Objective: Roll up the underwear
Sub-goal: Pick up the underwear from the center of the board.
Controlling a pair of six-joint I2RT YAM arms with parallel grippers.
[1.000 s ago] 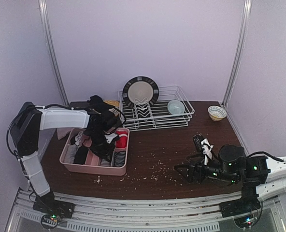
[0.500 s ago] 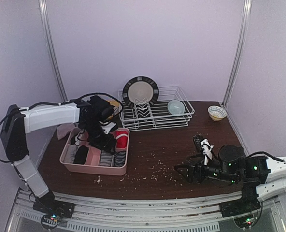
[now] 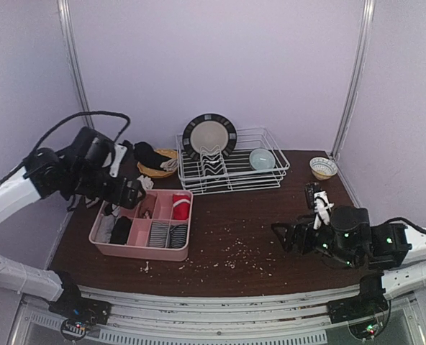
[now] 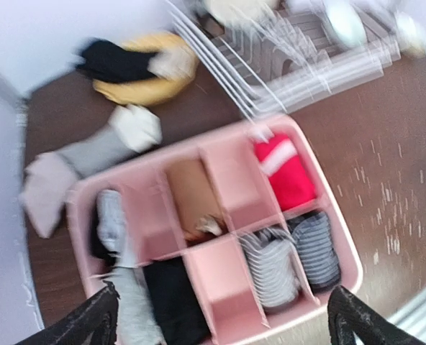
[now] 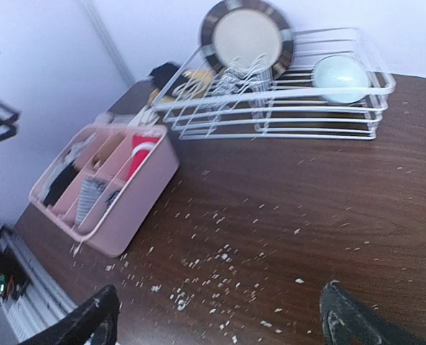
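A pink divided organiser (image 3: 138, 252) (image 4: 349, 253) holds rolled underwear: a red roll (image 3: 180, 207) (image 4: 286, 169), two grey striped rolls (image 3: 168, 235) (image 4: 293, 253), a black one (image 4: 167, 302), a brown one (image 4: 191, 192) and a grey one (image 4: 112, 221). My left gripper (image 3: 132, 192) (image 4: 224, 310) hovers open above the organiser's left end, holding nothing. Loose grey, white and pink cloth (image 4: 91, 155) lies behind the organiser. My right gripper (image 3: 281, 237) (image 5: 219, 309) is open and empty over the bare table on the right, well away from the organiser (image 5: 130, 201).
A yellow basket (image 3: 160, 164) with a black garment (image 3: 148, 152) stands behind the organiser. A wire dish rack (image 3: 234, 180) at the back holds a plate (image 3: 209, 136) and a pale blue bowl (image 3: 262, 158). A small bowl (image 3: 322, 167) sits at the back right. Crumbs (image 3: 234, 251) litter the table's middle.
My left gripper opened, rose out of the organiser and drew back to the left. The right arm shifted slightly right and its jaws widened a little.
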